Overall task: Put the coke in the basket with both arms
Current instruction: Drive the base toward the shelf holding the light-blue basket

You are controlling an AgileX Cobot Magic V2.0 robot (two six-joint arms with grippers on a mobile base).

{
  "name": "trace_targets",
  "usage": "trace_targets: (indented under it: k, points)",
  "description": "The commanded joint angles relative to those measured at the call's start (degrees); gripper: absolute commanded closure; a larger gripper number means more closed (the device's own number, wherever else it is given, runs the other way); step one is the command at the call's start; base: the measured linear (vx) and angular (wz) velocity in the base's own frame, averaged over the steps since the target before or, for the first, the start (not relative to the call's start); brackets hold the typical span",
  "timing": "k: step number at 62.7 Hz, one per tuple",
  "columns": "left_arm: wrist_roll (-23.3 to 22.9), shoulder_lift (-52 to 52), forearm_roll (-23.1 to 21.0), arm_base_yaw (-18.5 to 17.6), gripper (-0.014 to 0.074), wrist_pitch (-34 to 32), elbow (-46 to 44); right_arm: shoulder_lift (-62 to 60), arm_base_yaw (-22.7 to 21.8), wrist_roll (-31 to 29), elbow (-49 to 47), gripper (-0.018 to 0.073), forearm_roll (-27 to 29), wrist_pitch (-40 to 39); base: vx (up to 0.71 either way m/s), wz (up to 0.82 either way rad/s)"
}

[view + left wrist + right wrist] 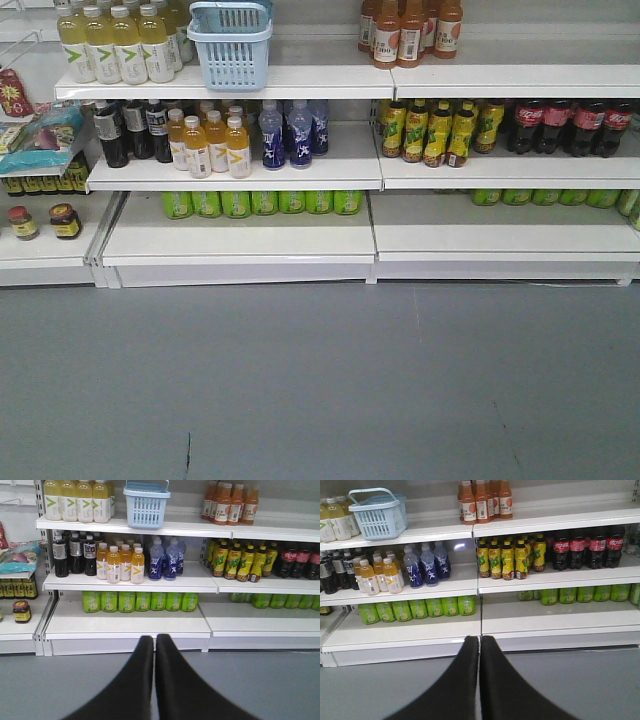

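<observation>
My left gripper (154, 640) sits low in its wrist view with its two black fingers (132, 680) pressed together, nothing between them. My right gripper (479, 641) looks the same in its own view: fingers meeting along their inner edges, holding nothing. Both hang over the grey floor (320, 380), well apart from the white shelving (240, 240) they face.

The basket (232, 50) stands upright on the top shelf of the left bay, near its middle, with a thin handle arched over it. Pale yellow bottles (110, 45) stand just beside it on the left, and orange bottles (410, 35) are further right, in the next bay. I cannot tell what, if anything, lies inside it.

The coke bottles (565, 125), dark with red labels, stand in a row at the right end of the right bay's middle shelf, next to yellow-labelled bottles (430, 130). In the left bay that shelf holds black, amber and blue bottles (290, 135). Green drinks (260, 203) line the back of the bottom shelf.
</observation>
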Motion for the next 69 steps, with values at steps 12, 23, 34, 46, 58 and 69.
trace_targets:
  k: [12,23,34,46,58,69]
  points:
    - [-0.6,-1.1,-0.4,-0.1,0.0603,-4.6,0.0,-1.0,0.1,-0.3,0.6,0.0564,-0.8,-3.9,0.0,0.0]
    - [-0.6,-1.1,-0.4,-0.1,0.0603,-4.6,0.0,-1.0,0.1,-0.3,0.6,0.0564,-0.8,-3.9,0.01,0.01]
    - [-0.6,-1.1,-0.4,-0.1,0.0603,-4.6,0.0,-1.0,0.1,-0.3,0.6,0.0564,-0.8,-3.9,0.05,0.02]
    - [-0.6,-1.1,-0.4,-0.1,0.0603,-4.6,0.0,-1.0,0.1,-0.3,0.6,0.0564,-0.8,-3.9,0.08,0.01]
    - [-0.6,-1.1,-0.4,-0.1,0.0603,-4.6,0.0,-1.0,0.1,-0.3,0.6,0.0564,-0.8,-3.9,0.1,0.0]
    - [-0.6,-1.1,-0.4,-0.1,0.0603,-4.6,0.0,-1.0,0.1,-0.3,0.6,0.0564,-0.8,-3.9,0.1,0.08]
